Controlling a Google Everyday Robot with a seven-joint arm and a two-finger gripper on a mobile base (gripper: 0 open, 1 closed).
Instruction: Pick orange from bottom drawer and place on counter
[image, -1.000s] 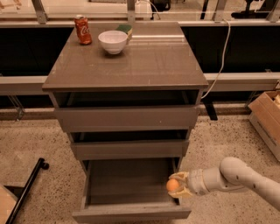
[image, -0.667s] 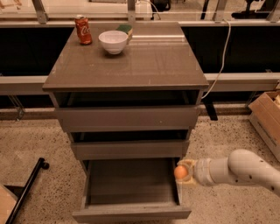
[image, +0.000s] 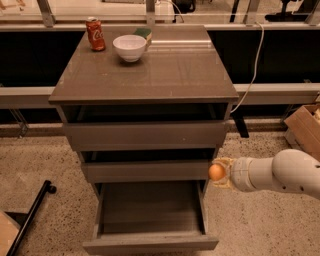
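The bottom drawer (image: 150, 212) stands open nearest the camera, with nothing visible in its grey interior. Just right of the middle drawer front (image: 145, 171), the tool (image: 220, 173) is closed around the orange (image: 216, 172), which hangs clear of the open drawer. By judgement, the step in hand is the transfer to the tabletop (image: 150, 80). The next move calls for a rise above the overhanging edge. Travel then goes left and far to bare surface, stopping short of the white bowl (image: 129, 47) and red soda can (image: 95, 34).

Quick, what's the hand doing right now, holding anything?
Hand: closed, holding the orange, at the right end of the middle drawer, outside the open bottom drawer.
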